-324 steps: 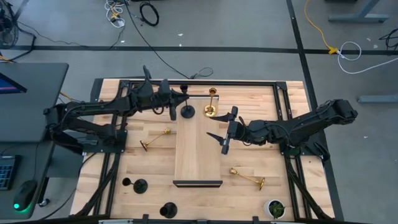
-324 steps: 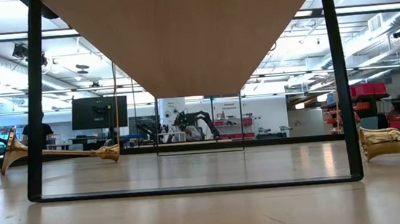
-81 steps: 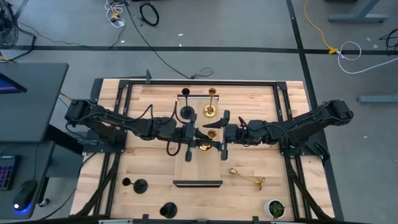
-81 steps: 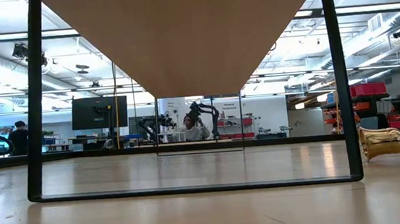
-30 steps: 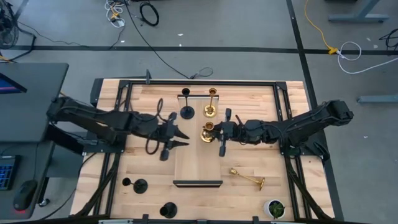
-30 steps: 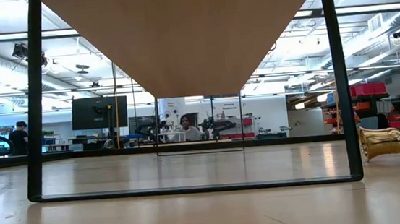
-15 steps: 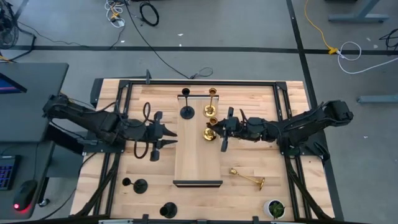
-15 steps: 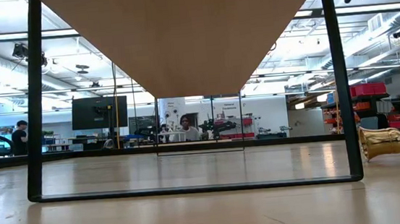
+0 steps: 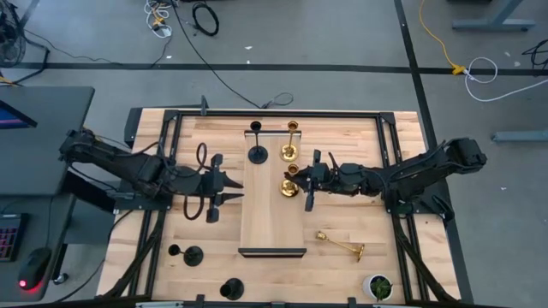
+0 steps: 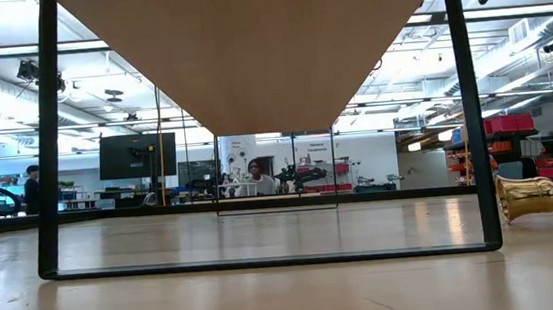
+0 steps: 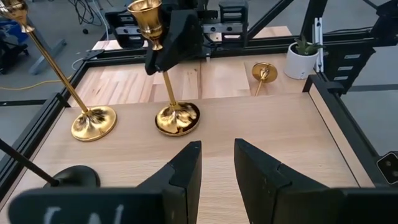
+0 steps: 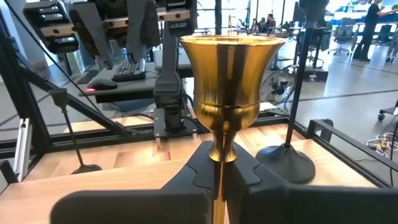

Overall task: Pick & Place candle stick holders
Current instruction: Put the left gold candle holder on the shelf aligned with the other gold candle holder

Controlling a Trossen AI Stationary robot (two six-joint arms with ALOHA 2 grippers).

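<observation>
A gold candle stick holder (image 9: pixel 290 183) stands on the raised wooden board (image 9: pixel 272 224), with my right gripper (image 9: pixel 300 182) shut on it. At the board's far end stand another gold holder (image 9: pixel 290 152) and a black one (image 9: pixel 257 152). My left gripper (image 9: pixel 237 188) stands open and holds nothing, left of the board; in its wrist view the open fingers (image 11: pixel 189 169) point at the held holder (image 11: pixel 166 81). A third gold holder (image 9: pixel 341 245) lies on its side on the table at near right. Two black holders (image 9: pixel 190 254) (image 9: pixel 231 289) stand at near left. My right gripper pinches the gold holder's thin stem just under its cup (image 12: pixel 217 157) between its two fingers. The fingers come level from the table's right side and lie across the stem. The holder stands nearly upright, its round base (image 11: pixel 177 118) on the board.
A small green plant in a white pot (image 9: pixel 378 287) stands at the near right corner. A black frame (image 9: pixel 257 113) borders the table. In the low view the board spans overhead on black legs (image 10: pixel 53 144), with the lying gold holder (image 10: pixel 541 195) at right.
My left gripper has drawn back toward the table's left edge, away from the board, and has opened part way. My right gripper has closed on the gold holder on the board.
</observation>
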